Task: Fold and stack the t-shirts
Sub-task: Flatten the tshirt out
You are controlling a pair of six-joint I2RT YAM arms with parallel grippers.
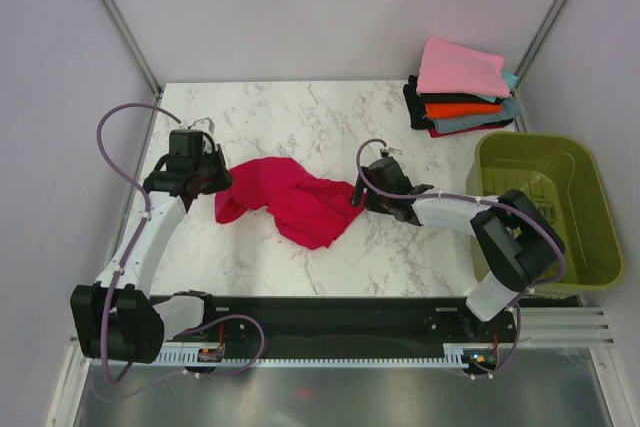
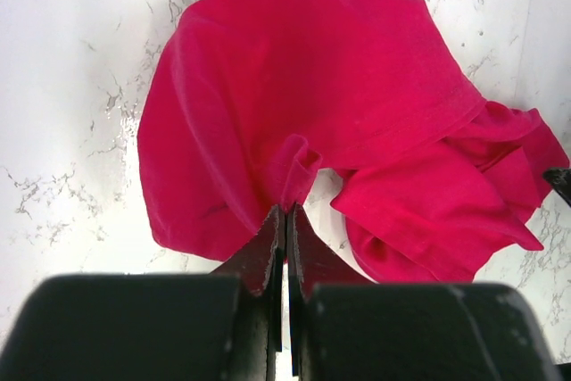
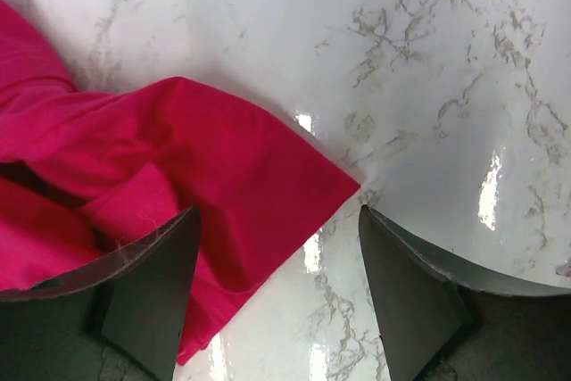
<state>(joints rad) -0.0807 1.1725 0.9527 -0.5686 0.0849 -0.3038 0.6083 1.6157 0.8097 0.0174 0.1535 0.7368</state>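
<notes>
The crimson-red t-shirt (image 1: 290, 202) lies crumpled on the marble table (image 1: 300, 112). My left gripper (image 1: 215, 180) is at the shirt's left end. In the left wrist view its jaws are together (image 2: 286, 213) and pinch a gathered fold of the red t-shirt (image 2: 312, 86). My right gripper (image 1: 362, 195) is at the shirt's right end, low over the table. It is open (image 3: 278, 213), with a flat corner of the red t-shirt (image 3: 205, 167) between its fingers. A stack of folded t-shirts (image 1: 462, 92) sits at the back right, pink (image 1: 458, 67) on top, with orange, black and teal-grey below.
An olive-green plastic basket (image 1: 500, 162) stands at the right edge of the table, just right of my right arm. Grey walls close in the table at the back and both sides. A black rail runs along the near edge.
</notes>
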